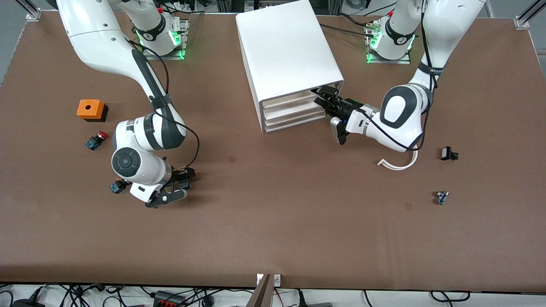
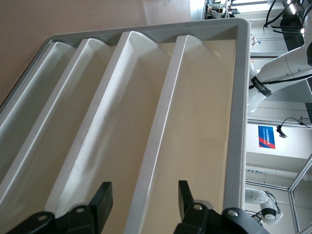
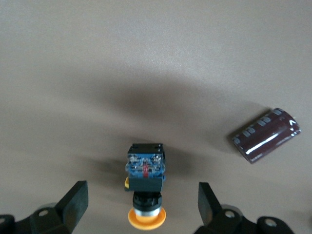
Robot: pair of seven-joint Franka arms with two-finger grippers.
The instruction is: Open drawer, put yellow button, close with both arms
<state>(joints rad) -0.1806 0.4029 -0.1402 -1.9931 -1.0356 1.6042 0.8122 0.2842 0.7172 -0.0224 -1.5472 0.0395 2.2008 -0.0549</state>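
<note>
The left gripper (image 1: 320, 97) has its fingers (image 2: 100, 200) half-narrowed astride the drawer (image 2: 161, 146) lip; it should pinch firmly, then pull straight. The right gripper (image 1: 181, 184) hovers, fingers wide, the yellow button (image 3: 146, 195) lying between them (upright grip advised).
</note>
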